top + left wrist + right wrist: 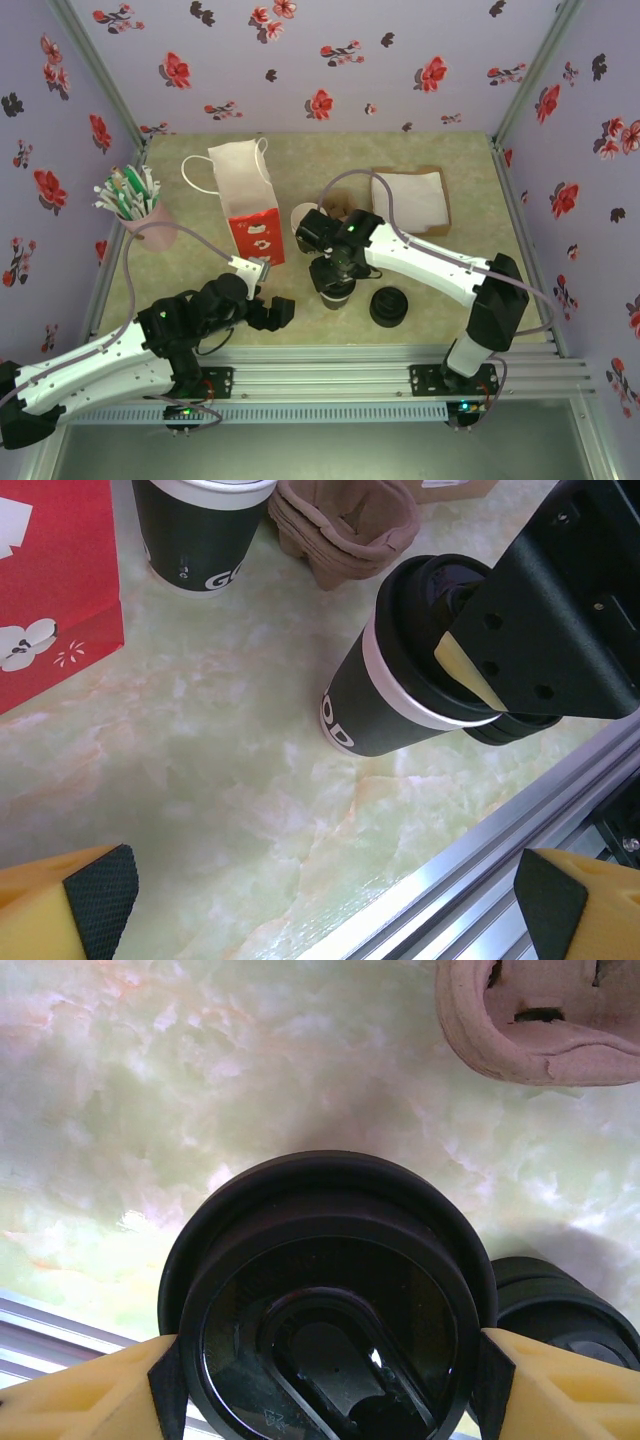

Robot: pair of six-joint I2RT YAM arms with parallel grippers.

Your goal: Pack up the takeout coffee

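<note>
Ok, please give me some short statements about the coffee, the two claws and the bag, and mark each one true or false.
1. The right claw is closed on the takeout coffee at its black lid. True.
2. The left claw is shut on the paper bag. False: it is wide open and holds nothing, above the table.
3. The takeout coffee is already inside the paper bag. False: it is outside the bag, in the right claw.
4. A stack of black lids stands on the table near the coffee. True.
</note>
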